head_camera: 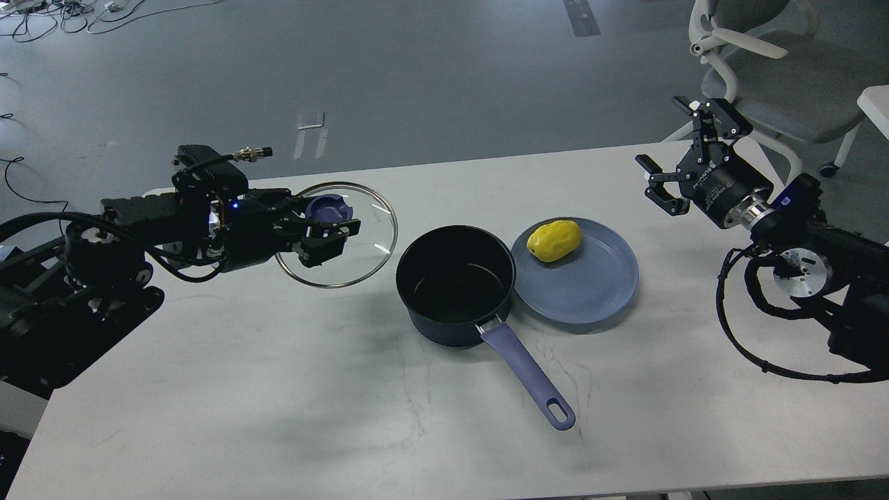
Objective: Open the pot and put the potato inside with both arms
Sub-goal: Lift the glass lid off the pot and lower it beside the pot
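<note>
The pot point(455, 281) stands uncovered at the table's middle, its black inside empty and its lavender-blue handle point(529, 375) pointing toward me and to the right. The yellow potato point(553, 240) lies on a blue-grey plate point(583, 292) just right of the pot. My left gripper point(332, 223) is shut on the blue knob point(323, 207) of the round glass lid point(361, 267), holding it left of the pot; I cannot tell whether the lid touches the table. My right gripper point(687, 149) is open and empty, above the table's far right, away from the plate.
A grey office chair point(778, 76) stands behind the table's far right corner. The white table point(278, 389) ends at its far edge just behind the lid and the right gripper. Cables lie on the floor at the far left.
</note>
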You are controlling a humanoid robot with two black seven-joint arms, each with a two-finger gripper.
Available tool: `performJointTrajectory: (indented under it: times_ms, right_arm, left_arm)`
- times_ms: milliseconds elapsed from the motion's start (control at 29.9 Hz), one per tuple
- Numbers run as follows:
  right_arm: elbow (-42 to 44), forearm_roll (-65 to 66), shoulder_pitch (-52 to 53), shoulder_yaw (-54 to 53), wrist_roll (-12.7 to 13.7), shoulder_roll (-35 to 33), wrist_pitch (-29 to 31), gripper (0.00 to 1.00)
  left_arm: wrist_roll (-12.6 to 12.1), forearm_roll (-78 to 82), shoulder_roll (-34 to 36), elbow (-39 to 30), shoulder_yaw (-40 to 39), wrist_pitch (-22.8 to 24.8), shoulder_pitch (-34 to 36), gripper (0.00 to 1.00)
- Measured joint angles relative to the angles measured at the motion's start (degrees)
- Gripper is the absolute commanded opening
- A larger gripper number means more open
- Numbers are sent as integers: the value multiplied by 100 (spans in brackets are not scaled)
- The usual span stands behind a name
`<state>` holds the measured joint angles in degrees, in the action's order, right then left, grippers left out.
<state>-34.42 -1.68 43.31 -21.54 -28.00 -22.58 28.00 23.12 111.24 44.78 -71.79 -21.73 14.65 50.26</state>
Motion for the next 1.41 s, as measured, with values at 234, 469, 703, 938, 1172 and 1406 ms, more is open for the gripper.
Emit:
performJointTrajectory:
  times_ms: [234, 469, 703, 938, 1172, 1406]
  right_arm:
    - [9, 1, -7, 1, 0, 2, 0, 100]
    - [11, 2, -7, 1, 0, 8, 0, 100]
    - [45, 1, -7, -8, 0, 15, 0, 100]
    - [51, 1, -7, -9, 0, 20, 0, 100]
    - [50, 1, -7, -9, 0, 20, 0, 100]
    - [50, 1, -7, -9, 0, 19, 0, 100]
  left_arm:
    - [25, -303, 373, 243, 24, -364, -672, 22]
    - [26, -375, 230, 849, 25, -719, -1121, 23]
    - [17, -387, -11, 1092, 1, -771, -1521, 23]
    - [20, -402, -281, 1425, -26, -925, -1669, 25]
    - [34, -449, -304, 1465, -24, -933, -1725, 76]
    - [49, -663, -259, 1402, -48, -919, -1726, 97]
